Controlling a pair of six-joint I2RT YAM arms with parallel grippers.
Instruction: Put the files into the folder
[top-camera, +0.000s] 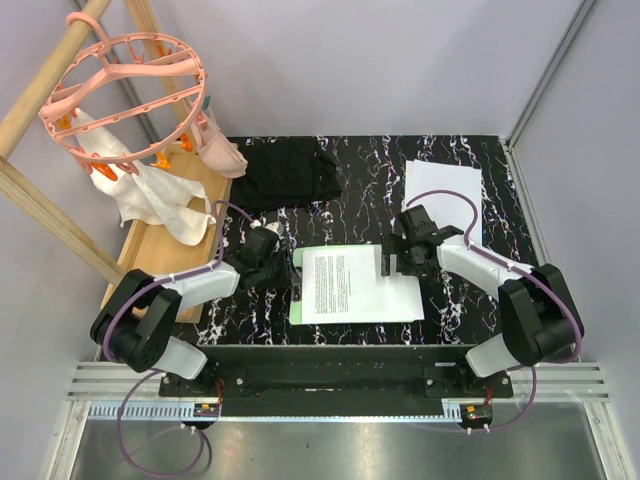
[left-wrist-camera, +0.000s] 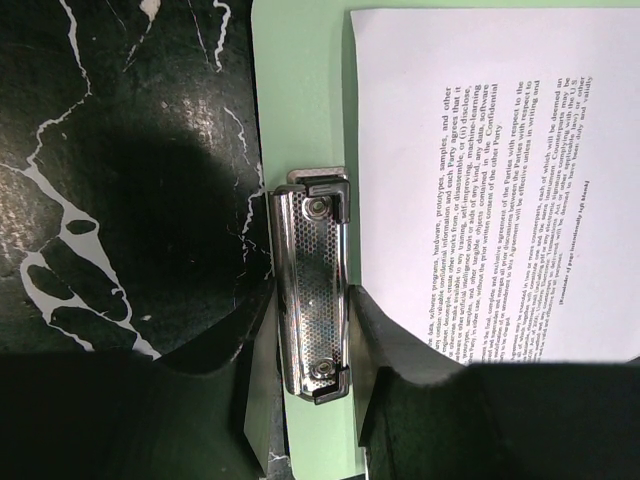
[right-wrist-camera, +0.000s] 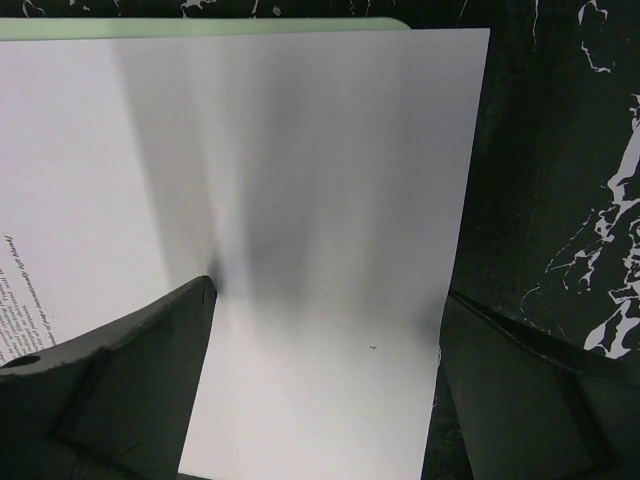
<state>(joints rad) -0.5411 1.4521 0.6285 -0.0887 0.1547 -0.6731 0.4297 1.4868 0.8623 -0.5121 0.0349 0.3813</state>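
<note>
The light-green folder (top-camera: 320, 248) lies flat in the middle of the table with its metal clip (left-wrist-camera: 312, 290) at the left short edge. One printed file (top-camera: 345, 285) lies on it, its near end just right of the clip and not under it. My left gripper (top-camera: 288, 268) stands at the clip, fingers (left-wrist-camera: 395, 380) closed against both its sides. My right gripper (top-camera: 391, 262) is open over the file's blank right end (right-wrist-camera: 320, 200); one finger (right-wrist-camera: 150, 380) is over the paper, the other beyond its edge. More files (top-camera: 443, 185) lie at the back right.
A black fabric piece (top-camera: 290, 170) lies at the back, left of centre. A white rag (top-camera: 160, 200) hangs over a wooden board (top-camera: 160, 255) at the left, from a pink round hanger (top-camera: 125, 90) on a wooden frame. Walls close the right and back sides.
</note>
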